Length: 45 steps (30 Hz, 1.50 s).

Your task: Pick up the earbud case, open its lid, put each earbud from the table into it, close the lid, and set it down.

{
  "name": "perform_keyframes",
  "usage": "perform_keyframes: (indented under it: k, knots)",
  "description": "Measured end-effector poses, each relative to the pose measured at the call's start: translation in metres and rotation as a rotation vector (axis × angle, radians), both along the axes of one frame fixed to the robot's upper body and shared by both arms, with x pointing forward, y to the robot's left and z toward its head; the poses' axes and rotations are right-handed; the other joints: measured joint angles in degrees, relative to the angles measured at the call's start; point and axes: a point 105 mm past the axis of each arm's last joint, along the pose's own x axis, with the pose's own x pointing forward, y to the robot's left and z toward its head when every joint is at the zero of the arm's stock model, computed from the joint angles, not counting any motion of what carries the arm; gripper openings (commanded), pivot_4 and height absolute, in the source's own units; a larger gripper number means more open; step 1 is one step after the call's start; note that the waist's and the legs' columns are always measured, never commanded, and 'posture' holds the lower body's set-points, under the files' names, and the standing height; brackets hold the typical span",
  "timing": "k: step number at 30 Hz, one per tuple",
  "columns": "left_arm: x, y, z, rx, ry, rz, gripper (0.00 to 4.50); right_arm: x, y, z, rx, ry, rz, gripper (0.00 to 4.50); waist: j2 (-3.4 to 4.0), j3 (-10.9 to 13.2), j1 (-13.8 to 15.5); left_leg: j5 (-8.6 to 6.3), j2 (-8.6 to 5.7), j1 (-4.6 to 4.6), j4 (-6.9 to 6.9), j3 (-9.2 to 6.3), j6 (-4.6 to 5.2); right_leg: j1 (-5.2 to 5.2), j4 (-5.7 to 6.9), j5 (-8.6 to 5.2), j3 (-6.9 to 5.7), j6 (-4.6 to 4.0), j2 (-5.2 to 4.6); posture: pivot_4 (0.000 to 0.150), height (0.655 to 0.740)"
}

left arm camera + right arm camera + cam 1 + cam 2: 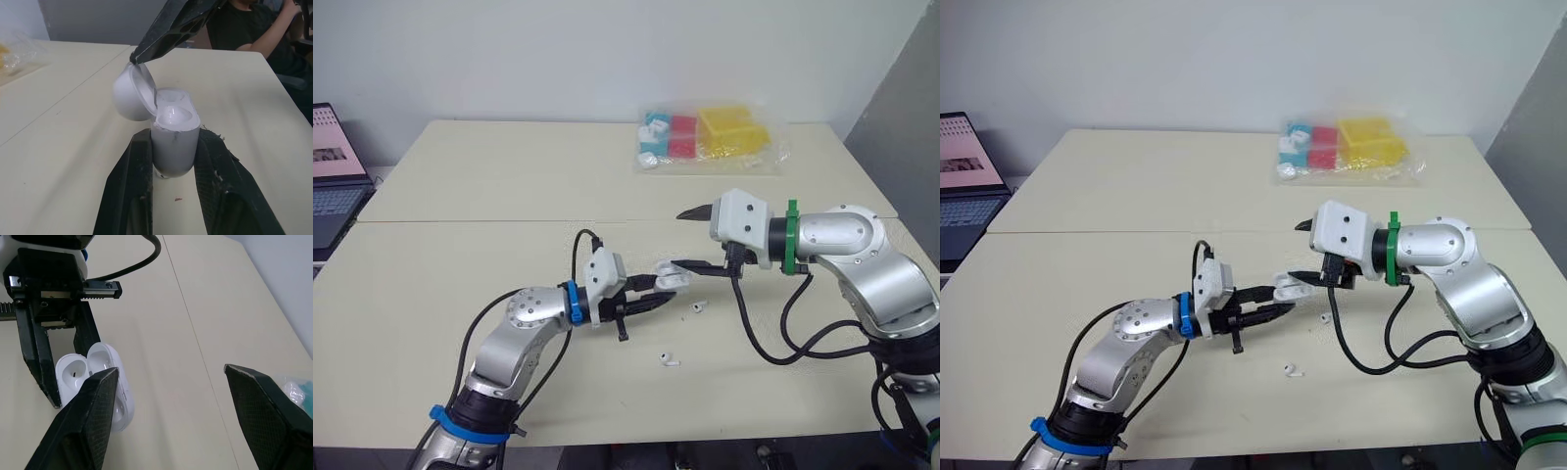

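Earbud case [173, 142] sits pinched upright between the two black fingers of our left gripper [658, 294], which close on its sides over the middle of the desk [460, 323], in the half nearer our body. Its lid [129, 90] is swung open on the hinge and leans back away from the body of the case.

Our right gripper [677, 239] reaches in from the desk's right side with its fingers spread wide and nothing between them. The tip of its lower finger [171, 24] meets the rim of the lid, while the upper finger stands well apart above it.

We see two white earbuds lying on the desk. The farther earbud [698, 306] is just beside the case, toward the right edge. The nearer earbud [668, 360] lies closer to the near edge, apart from both grippers.

A clear bag [715, 137] of coloured items rests near the far right corner. A laptop [333, 176] stands off the desk's left edge, and a person [254, 24] sits beyond the desk in the left wrist view.
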Motion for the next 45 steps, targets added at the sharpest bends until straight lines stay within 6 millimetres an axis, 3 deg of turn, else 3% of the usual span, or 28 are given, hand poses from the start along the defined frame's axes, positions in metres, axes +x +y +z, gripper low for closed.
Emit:
perform_keyframes:
  k: [6, 11, 14, 18, 22, 29, 38, 42, 45]
  knots:
    - [0.006, 0.001, -0.001, -0.033, 0.019, 0.044, 0.79, -0.007, -0.004, 0.002, 0.025, 0.061, 0.02, 3.58, 0.0, 0.0, 0.01, 0.0, 0.0, -0.01, 0.0, -0.02, 0.0, 0.0, 0.0, 0.0, -0.01, 0.0, 0.0, 0.15, 0.7389]
    - [0.028, 0.019, 0.002, -0.079, 0.02, 0.198, 0.79, -0.014, -0.028, 0.016, 0.055, 0.111, -0.019, 3.58, 0.0, 0.0, 0.05, 0.0, -0.01, -0.02, 0.0, -0.02, 0.0, 0.01, -0.02, 0.0, -0.02, 0.0, 0.0, 0.15, 0.7389]
    - [0.035, 0.027, 0.01, -0.1, -0.009, 0.256, 0.79, -0.021, -0.044, 0.007, 0.03, 0.168, -0.052, 3.58, 0.0, 0.0, 0.08, 0.0, -0.01, -0.03, -0.05, -0.02, 0.0, 0.0, -0.04, 0.0, -0.03, 0.0, -0.01, 0.15, 0.7389]
    - [0.049, 0.046, 0.029, -0.113, -0.106, 0.37, 0.79, -0.028, -0.061, -0.021, -0.047, 0.233, -0.115, 3.58, -0.01, 0.0, 0.03, 0.0, 0.01, 0.01, -0.04, 0.01, 0.0, 0.01, -0.04, 0.0, 0.0, 0.01, -0.02, 0.15, 0.7389]
    - [0.053, 0.056, 0.037, -0.123, -0.158, 0.436, 0.79, -0.028, -0.057, -0.031, -0.086, 0.228, -0.098, 3.58, -0.01, 0.0, -0.35, 0.0, 0.04, 0.14, -0.06, 0.04, 0.0, 0.04, 0.0, 0.01, 0.06, 0.02, -0.02, 0.15, 0.7389]
    - [0.037, 0.067, 0.024, -0.08, -0.132, 0.468, 0.79, -0.012, -0.043, -0.059, -0.224, 0.302, -0.002, 3.58, -0.01, 0.01, -0.33, 0.0, 0.05, 0.16, -0.08, 0.08, 0.0, 0.02, -0.01, 0.0, 0.08, 0.01, -0.01, 0.15, 0.7389]
    - [0.025, 0.064, 0.019, -0.069, -0.116, 0.465, 0.79, 0.011, -0.026, -0.096, -0.396, 0.398, 0.131, 3.58, -0.02, 0.01, -0.02, 0.0, 0.01, 0.1, -0.05, 0.08, 0.0, 0.02, -0.03, 0.0, 0.06, 0.0, -0.02, 0.15, 0.7389]
    - [0.023, 0.062, 0.018, -0.068, -0.111, 0.464, 0.79, 0.02, -0.032, -0.116, -0.462, 0.436, 0.132, 3.58, -0.01, 0.01, 0.04, 0.0, 0.02, 0.07, -0.08, 0.04, 0.0, -0.01, -0.02, 0.03, 0.03, -0.07, -0.02, 0.15, 0.7389]
    - [0.023, 0.062, 0.017, -0.065, -0.105, 0.465, 0.79, 0.025, -0.033, -0.119, -0.479, 0.435, 0.126, 3.58, -0.01, 0.01, 0.0, 0.0, 0.03, 0.08, -0.07, 0.05, 0.0, -0.01, -0.01, 0.04, 0.04, -0.09, -0.03, 0.15, 0.7389]
